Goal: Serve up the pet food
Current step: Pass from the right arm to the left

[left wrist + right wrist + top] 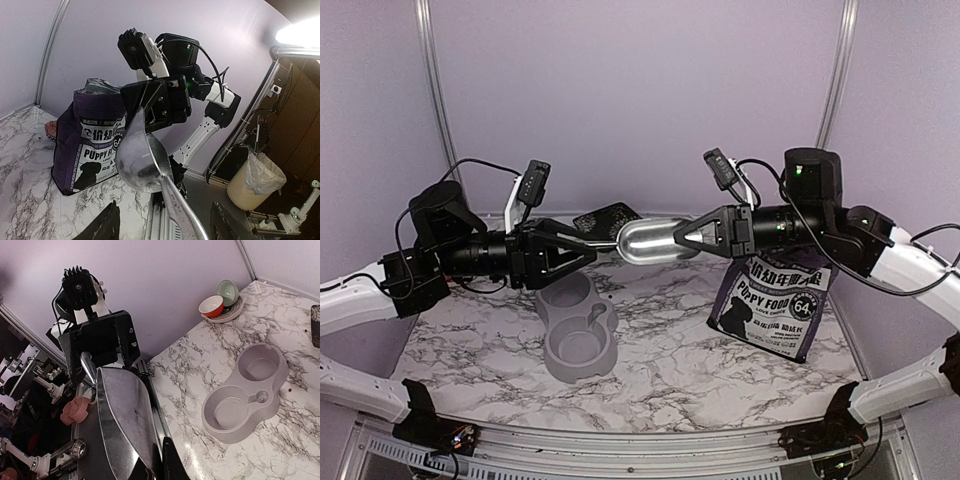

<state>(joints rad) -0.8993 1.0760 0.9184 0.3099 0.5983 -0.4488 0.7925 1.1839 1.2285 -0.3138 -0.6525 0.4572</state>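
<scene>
The shiny metal scoop (650, 240) hangs level in the air between both arms, above the table's back middle. My right gripper (678, 237) is shut on the rim of its bowl end (120, 415), with the fingers closing at the bottom of the right wrist view (159, 460). My left gripper (590, 250) is open; its fingers (107, 225) stand wide on either side of the handle (180, 215) without touching it. The scoop's bowl (142, 160) is empty. The purple-and-white "PUPPY FOOD" bag (780, 305) stands open-topped at the right (90, 145). No kibble heap shows clearly.
The grey double bowl (578, 325) sits empty left of centre (245, 390). A dark tray (605, 218) lies at the back wall. A red bowl (211, 306) and a green one rest on a plate in the far left corner. A small reddish-brown speckled patch (50, 129) shows behind the bag.
</scene>
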